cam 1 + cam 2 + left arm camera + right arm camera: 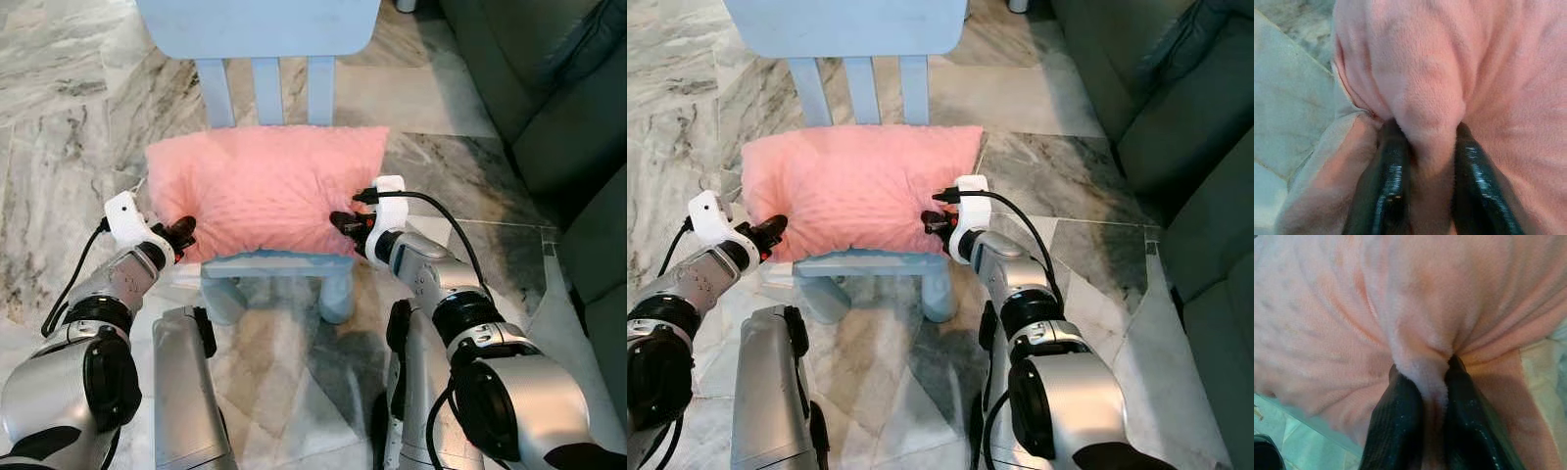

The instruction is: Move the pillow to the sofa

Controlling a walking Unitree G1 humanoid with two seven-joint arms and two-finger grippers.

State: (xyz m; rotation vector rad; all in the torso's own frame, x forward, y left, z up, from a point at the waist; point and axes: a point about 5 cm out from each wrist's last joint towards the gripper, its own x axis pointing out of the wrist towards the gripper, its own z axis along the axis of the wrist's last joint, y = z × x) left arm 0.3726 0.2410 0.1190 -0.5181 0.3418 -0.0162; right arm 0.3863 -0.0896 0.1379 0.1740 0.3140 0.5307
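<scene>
Nearest in the head views, the robot's two silver arms are seen reaching forward over a marble floor point(59, 108), one on each side of a small pale blue chair point(260, 24).

The left hand point(182, 233) is placed at the near left corner of the pink pillow point(265, 186). In the left wrist view its two black fingers point(1388, 186) are shown pressed together on a fold of the pink plush point(1449, 73), with fabric bunched up between them, so this hand is clamped on the pillow.

The right hand point(345, 223) is set at the near right edge of the same pillow, a black cable being looped from its white wrist housing back along the arm. In the right wrist view a ridge of the fleece point(1415, 308) is pinched between its fingers point(1396, 426), so this hand too is clamped on the pillow.

The pillow is lying flat across the chair's seat, covering most of it, with a strip of the seat's front edge left visible just below it. Beyond the pillow, three slats and the wide backrest of the chair are seen standing upright.

Farther to the right, a dark grey-green sofa point(549, 88) is seen along the edge of the scene, well apart from the chair.
</scene>
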